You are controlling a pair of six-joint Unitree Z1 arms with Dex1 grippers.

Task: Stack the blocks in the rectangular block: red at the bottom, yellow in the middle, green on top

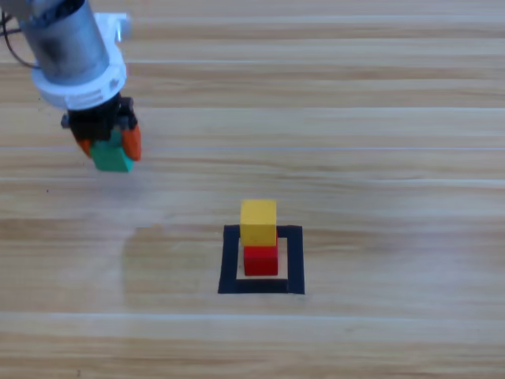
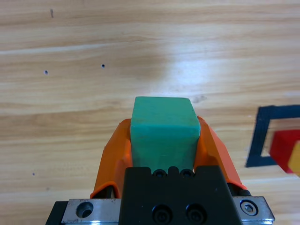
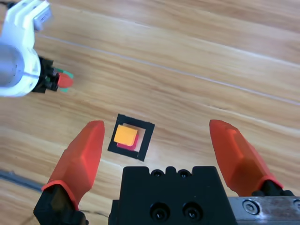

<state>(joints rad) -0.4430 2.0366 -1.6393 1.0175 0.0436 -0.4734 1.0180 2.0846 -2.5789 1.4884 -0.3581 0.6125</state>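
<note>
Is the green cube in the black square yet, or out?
Out. The green cube sits clamped in the left gripper, well apart from the black square, where yellow tops red.

Left gripper (image 1: pixel 108 147) upper left, jaws clamped on green (image 1: pixel 112 157); right gripper (image 3: pixel 159 145) high, jaws spread wide.

Teal-green cube (image 1: pixel 110 156), orange jaws

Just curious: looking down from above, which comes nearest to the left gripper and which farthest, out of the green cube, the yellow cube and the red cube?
1. Green cube: held in the left gripper.
2. Yellow cube: on the stack, lower right.
3. Red cube: beneath the yellow, farthest in the picture.
</note>
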